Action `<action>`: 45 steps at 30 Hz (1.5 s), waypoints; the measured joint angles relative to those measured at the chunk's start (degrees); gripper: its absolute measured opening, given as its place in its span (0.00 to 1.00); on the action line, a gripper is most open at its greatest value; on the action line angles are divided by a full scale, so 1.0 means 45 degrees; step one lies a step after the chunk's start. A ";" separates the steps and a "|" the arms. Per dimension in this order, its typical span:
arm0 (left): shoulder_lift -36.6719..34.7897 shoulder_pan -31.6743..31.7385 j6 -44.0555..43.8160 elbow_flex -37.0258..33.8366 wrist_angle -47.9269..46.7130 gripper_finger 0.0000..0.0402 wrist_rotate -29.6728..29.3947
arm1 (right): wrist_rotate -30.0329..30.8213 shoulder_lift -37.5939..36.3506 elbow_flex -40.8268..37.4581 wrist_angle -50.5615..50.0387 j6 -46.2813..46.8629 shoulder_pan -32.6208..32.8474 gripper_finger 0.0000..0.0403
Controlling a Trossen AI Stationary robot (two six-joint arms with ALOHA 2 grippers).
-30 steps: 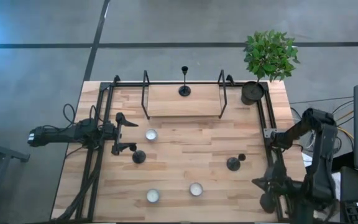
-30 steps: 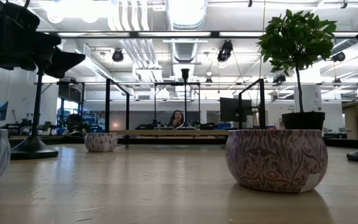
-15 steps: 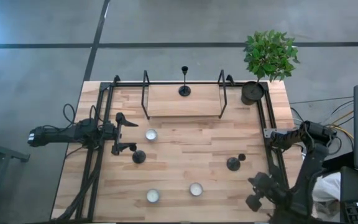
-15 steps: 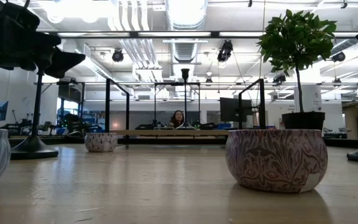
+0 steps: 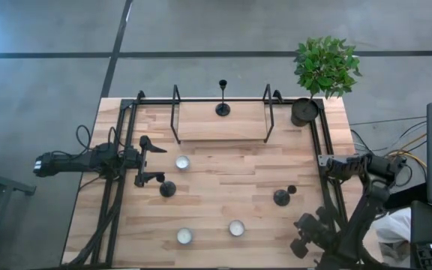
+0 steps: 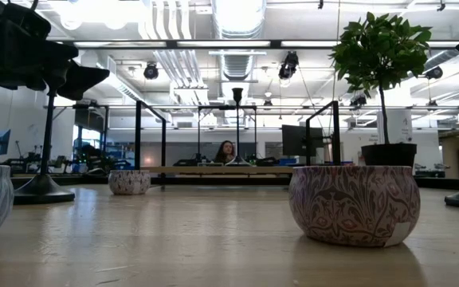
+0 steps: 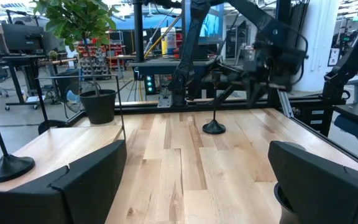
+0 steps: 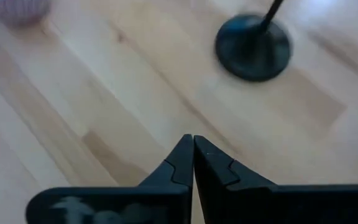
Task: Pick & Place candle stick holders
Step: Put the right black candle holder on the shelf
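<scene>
Three black candle stick holders stand upright on their round bases. One [image 5: 223, 109] is on the raised wooden shelf at the far edge. One [image 5: 168, 188] stands just in front of my left gripper [image 5: 149, 160], which is open and level at the table's left. The third [image 5: 281, 197] is at the right; its base [image 8: 252, 46] shows ahead of my right gripper [image 8: 192, 149]. That gripper [image 5: 303, 234] is shut, slants down over the table's near right corner and holds nothing.
Three small patterned candle cups [image 5: 182, 162] [image 5: 184, 236] [image 5: 236, 227] sit on the wooden table. A dark pot with a green plant [image 5: 304, 112] stands at the far right corner. Black frame rails [image 5: 322, 172] run along both sides. A person sits in the room behind.
My right gripper has come down toward the table at the near right corner, shifting slightly toward the table's left and tipping, and it has stayed shut. No candle stick holder has moved.
</scene>
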 joint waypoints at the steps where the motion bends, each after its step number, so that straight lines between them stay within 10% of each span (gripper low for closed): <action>1: 0.0000 0.0005 0.0003 0.0000 0.0000 0.99 0.0000 | 0.0113 0.0213 -0.0052 0.0117 -0.0134 0.0006 0.02; 17: 0.0000 0.0013 0.0002 0.0000 0.0000 0.99 -0.0002 | 0.2731 0.0339 -0.1012 -0.0224 -0.0177 -0.0580 0.02; 45: 0.0000 0.0000 0.0000 0.0000 0.0000 0.99 0.0002 | 0.3122 -0.0172 0.0984 -0.2719 0.1090 0.0547 0.02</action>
